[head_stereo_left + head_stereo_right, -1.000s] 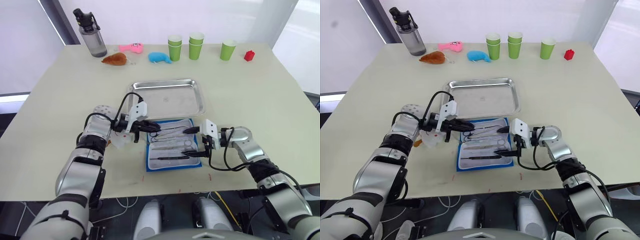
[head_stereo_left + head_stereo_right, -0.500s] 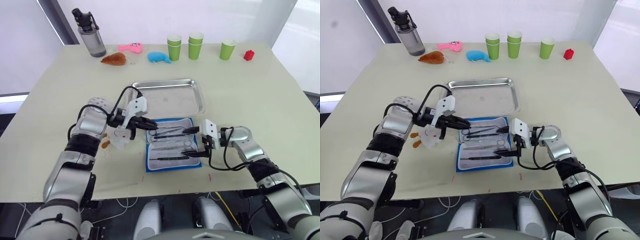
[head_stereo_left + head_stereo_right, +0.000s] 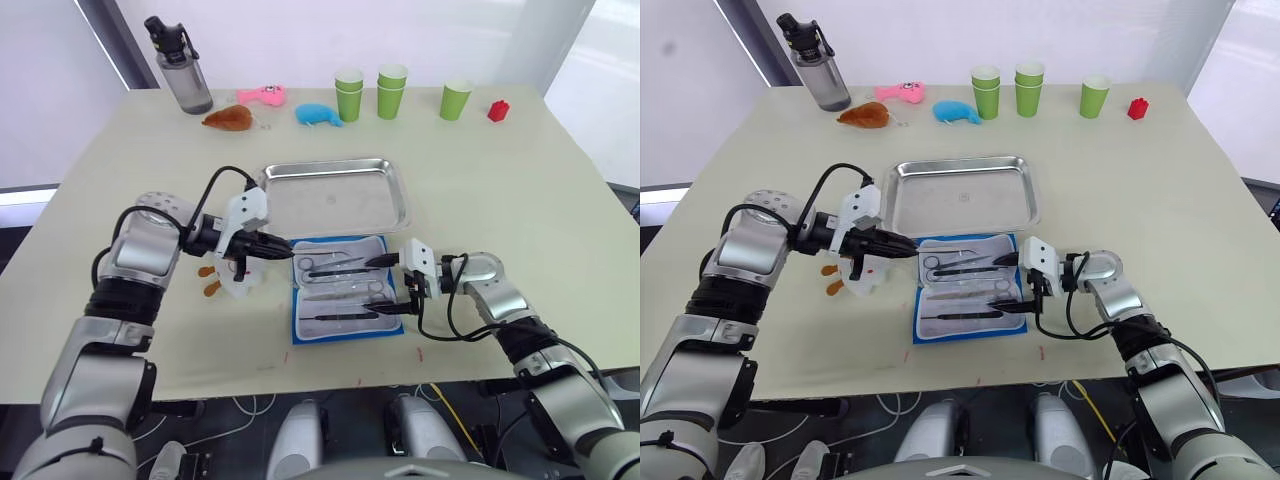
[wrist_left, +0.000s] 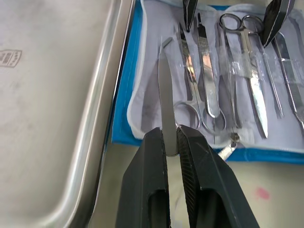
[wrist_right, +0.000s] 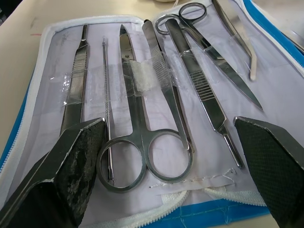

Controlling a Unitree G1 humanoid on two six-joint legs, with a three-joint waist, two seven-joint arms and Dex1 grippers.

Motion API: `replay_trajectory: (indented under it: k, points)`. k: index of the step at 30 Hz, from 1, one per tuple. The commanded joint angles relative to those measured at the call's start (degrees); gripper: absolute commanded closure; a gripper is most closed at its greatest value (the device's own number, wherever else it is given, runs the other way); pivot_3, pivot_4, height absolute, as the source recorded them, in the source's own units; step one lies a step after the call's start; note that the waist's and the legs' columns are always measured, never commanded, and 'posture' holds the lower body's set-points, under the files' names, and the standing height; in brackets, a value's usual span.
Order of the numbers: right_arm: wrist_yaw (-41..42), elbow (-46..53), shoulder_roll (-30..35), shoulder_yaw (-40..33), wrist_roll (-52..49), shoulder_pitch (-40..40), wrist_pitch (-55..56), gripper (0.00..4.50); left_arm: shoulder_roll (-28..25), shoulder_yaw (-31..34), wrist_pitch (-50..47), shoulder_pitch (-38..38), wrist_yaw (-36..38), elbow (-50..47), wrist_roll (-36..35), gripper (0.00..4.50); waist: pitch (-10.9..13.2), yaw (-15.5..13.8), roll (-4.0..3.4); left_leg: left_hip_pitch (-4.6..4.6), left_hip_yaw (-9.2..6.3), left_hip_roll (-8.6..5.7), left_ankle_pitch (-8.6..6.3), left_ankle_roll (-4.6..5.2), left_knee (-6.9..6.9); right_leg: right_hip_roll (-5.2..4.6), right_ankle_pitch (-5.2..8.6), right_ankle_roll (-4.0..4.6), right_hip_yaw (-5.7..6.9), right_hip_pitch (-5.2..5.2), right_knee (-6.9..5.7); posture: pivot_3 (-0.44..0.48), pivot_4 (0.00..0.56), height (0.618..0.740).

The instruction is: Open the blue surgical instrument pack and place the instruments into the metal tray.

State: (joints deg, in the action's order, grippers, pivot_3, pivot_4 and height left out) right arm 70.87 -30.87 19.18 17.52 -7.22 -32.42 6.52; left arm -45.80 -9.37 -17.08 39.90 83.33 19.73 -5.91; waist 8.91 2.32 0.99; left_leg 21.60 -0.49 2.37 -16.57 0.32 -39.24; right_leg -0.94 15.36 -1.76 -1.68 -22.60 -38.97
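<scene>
The blue surgical instrument pack [image 3: 345,333] lies open near the table's front, just in front of the metal tray [image 3: 335,165], which holds nothing. Several silver instruments [image 5: 142,142] sit under clear straps on its pale lining, ring-handled scissors [image 3: 325,262] among them. My left gripper [image 3: 268,246] is shut on a slim flat silver instrument [image 4: 166,95], which it holds over the pack's left edge, beside the tray's near rim. My right gripper [image 3: 385,285] stands open at the pack's right edge, its fingers spread over the instruments' handles [image 5: 169,121].
A white plush toy [image 3: 238,282] with orange feet lies under my left gripper. Along the far edge stand a grey water bottle [image 3: 180,65], brown [image 3: 229,118], pink [image 3: 263,95] and blue [image 3: 320,115] toys, green cups [image 3: 392,90] and a red block [image 3: 497,110].
My left arm has drawn back to the left, its elbow swinging outward, pulling the slim instrument out across the pack's left edge. The right gripper has stayed put.
</scene>
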Motion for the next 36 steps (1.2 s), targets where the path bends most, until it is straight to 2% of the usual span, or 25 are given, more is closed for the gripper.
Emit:
replay_trajectory:
  k: [1, 18, 26, 31, 33, 36]
  points:
    - [-0.41, -5.46, 1.32, 2.28, 4.18, 2.43, -1.85, 0.00, -2.13, 2.69, -0.94, 0.15, -0.31, -3.51, -1.85, 4.43, 0.00, -0.01, 0.00, 0.00, 0.00, 0.00, 0.00, 0.00, -0.01, 0.00, 0.00, 0.00, -0.01, 0.00, 0.00, 0.000, 0.150, 0.734]
    - [-0.16, -6.07, 0.89, 2.69, 4.40, 2.08, -1.35, 0.00, -7.30, 4.33, -2.28, 0.05, 1.00, -5.12, -4.88, 4.43, 0.00, -0.02, 0.00, -0.02, 0.05, 0.00, 0.00, 0.00, 0.00, 0.00, 0.00, 0.00, -0.02, 0.00, 0.00, 0.000, 0.150, 0.734]
    - [-0.20, -6.19, 0.81, 2.68, 4.42, 2.08, -1.26, 0.00, -7.82, 8.68, -7.75, -0.45, 0.24, -6.90, -10.21, 4.43, 0.00, -0.01, 0.00, -0.02, 0.03, 0.00, 0.00, 0.00, 0.00, 0.00, 0.00, 0.00, -0.03, 0.00, 0.01, 0.000, 0.150, 0.734]
    - [-0.21, -6.26, 0.60, 2.75, 4.41, 2.22, -1.16, 0.00, -6.25, 12.30, -12.46, -2.14, -4.01, -9.77, -13.90, 4.43, 0.00, 0.01, 0.01, -0.04, 0.00, 0.01, 0.00, 0.00, 0.00, 0.00, 0.00, 0.00, -0.05, 0.00, 0.00, 0.000, 0.150, 0.734]
    - [-0.05, -6.25, 0.60, 2.76, 4.36, 2.28, -1.14, 0.00, -3.19, 14.51, -14.33, -3.36, -12.86, -11.74, -13.28, 4.43, -0.01, -0.01, 0.01, -0.05, -0.01, 0.01, 0.00, 0.00, 0.00, 0.00, 0.00, -0.01, -0.05, 0.01, 0.00, 0.000, 0.150, 0.734]
    - [0.18, -6.39, 0.61, 2.80, 4.37, 2.25, -1.06, 0.00, 0.49, 16.41, -16.03, -5.47, -21.80, -14.42, -12.36, 4.43, -0.01, -0.01, 0.04, -0.08, 0.00, 0.01, 0.00, 0.00, 0.00, -0.02, -0.01, -0.02, -0.09, 0.02, 0.00, 0.000, 0.150, 0.734]
